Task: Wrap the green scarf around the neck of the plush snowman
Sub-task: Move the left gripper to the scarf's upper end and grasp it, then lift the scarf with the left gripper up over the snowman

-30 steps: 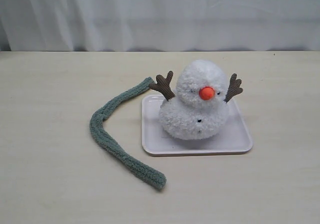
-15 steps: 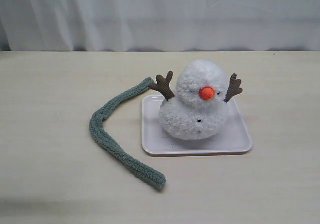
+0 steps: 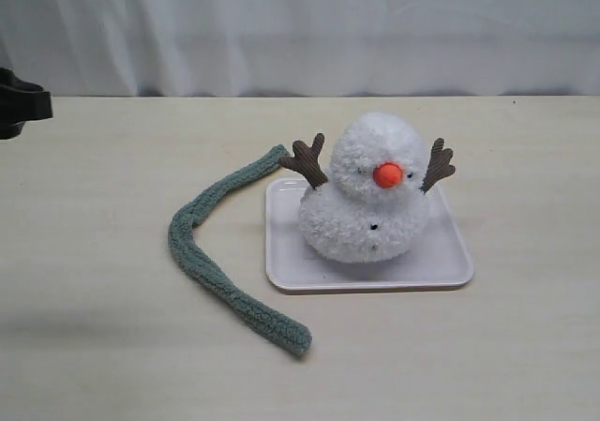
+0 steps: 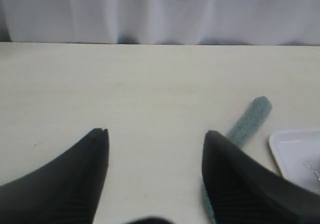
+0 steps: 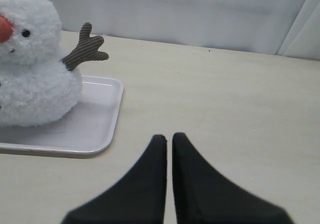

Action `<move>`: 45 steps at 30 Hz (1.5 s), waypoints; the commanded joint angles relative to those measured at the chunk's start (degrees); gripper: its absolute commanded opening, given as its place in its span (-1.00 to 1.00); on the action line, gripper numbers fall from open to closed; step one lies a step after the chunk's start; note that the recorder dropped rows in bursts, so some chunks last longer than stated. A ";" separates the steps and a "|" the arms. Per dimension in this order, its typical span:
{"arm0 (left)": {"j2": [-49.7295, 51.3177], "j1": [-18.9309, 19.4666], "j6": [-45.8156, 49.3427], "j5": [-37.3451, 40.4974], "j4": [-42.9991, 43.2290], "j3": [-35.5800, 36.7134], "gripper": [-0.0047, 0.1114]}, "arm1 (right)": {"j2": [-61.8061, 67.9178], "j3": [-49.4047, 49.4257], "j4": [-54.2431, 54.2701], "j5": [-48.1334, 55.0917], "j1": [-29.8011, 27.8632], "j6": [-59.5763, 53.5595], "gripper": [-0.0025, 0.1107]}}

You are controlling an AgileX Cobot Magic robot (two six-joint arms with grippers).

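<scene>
Left fingers (image 4: 65, 179) newly spread; green scarf (image 4: 248, 120) beside one.

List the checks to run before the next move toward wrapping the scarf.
1. Green scarf lying loose on the table: ok.
2. Plush snowman upright on the white tray: ok.
3. Left jaws open and empty: ok.
4. Left jaws centred on the scarf: not ok, it lies off to one side.
5. Right jaws shut, empty, apart from the snowman: ok.
6. Scarf end clear of the snowman's arm: cannot tell.

White square tray (image 3: 452, 252) on pale wooden table (image 3: 525, 365), white curtain (image 3: 300, 27) behind
</scene>
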 commanded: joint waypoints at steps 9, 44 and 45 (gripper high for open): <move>15.46 -9.60 5.18 5.49 -0.26 -9.91 0.20 | -0.28 0.10 0.08 -0.53 0.01 -0.20 -0.89; 46.71 -14.38 7.82 8.37 -2.33 -20.67 -0.24 | -0.28 0.10 0.08 -0.53 0.01 -0.20 -0.89; 46.71 -14.38 7.82 8.37 -2.33 -20.67 -0.34 | -0.28 0.10 0.08 -0.53 0.01 -0.20 -0.89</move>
